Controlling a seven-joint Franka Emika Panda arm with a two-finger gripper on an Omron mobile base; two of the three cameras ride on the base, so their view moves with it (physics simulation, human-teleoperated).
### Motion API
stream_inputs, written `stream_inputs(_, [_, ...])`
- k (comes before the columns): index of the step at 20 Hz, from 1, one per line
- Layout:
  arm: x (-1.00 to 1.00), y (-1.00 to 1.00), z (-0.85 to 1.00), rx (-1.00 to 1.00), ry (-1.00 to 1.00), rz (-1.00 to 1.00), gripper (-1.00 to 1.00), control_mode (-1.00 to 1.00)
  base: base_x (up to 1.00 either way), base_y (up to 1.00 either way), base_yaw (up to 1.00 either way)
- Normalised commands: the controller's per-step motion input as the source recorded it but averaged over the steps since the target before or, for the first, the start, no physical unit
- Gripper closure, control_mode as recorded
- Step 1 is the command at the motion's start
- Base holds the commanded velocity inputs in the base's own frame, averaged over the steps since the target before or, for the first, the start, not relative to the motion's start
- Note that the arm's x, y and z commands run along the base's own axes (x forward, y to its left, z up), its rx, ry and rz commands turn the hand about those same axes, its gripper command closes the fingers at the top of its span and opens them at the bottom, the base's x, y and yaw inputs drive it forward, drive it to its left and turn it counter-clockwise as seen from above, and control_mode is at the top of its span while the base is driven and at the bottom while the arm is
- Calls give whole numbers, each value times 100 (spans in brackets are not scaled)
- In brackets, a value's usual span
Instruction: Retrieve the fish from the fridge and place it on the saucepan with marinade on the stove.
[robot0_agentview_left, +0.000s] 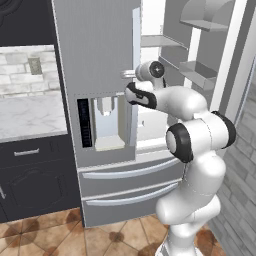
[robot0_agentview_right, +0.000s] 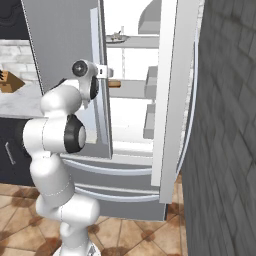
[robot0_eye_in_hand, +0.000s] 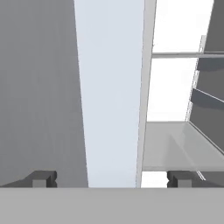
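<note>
The fridge (robot0_agentview_left: 95, 50) stands in front of me, its left door with the water dispenser (robot0_agentview_left: 107, 122) closed and its right door (robot0_agentview_right: 172, 100) swung wide open. White shelves show inside. A small pale item (robot0_agentview_right: 118, 36) lies on the upper shelf, too small to tell whether it is the fish. A brown item (robot0_agentview_right: 115, 84) sits on the middle shelf. My gripper (robot0_eye_in_hand: 112, 179) is open, held at the inner edge of the left door (robot0_eye_in_hand: 109, 87), one fingertip (robot0_eye_in_hand: 43, 178) before the grey door face, the other before the interior. The saucepan, marinade and stove are out of view.
A marble counter (robot0_agentview_left: 25, 115) over dark cabinets (robot0_agentview_left: 30, 175) adjoins the fridge on the left, with a knife block (robot0_agentview_right: 7, 82) on it. A grey brick wall (robot0_agentview_right: 225, 125) closes the right side behind the open door. Two bottom drawers (robot0_agentview_left: 130, 175) sit below.
</note>
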Motion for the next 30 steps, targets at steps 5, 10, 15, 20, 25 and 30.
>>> stream_inputs(5, [9, 0, -1, 0, 0, 0, -100, -100, 0, 0, 0])
stream_inputs(10, [60, 1, -19, 0, -1, 0, -100, -100, 0, 0, 0])
stream_inputs(15, [79, 6, -30, 0, 0, 0, -100, -100, 0, 0, 0])
stream_inputs(20, [26, 1, -8, 0, 0, 0, 100, -100, 0, 0, 0])
stream_inputs(25, [-2, 2, 0, 0, 1, 0, 100, -100, 0, 0, 0])
stream_inputs(30, [-52, 56, 16, 1, 9, 0, 100, -100, 0, 0, 0])
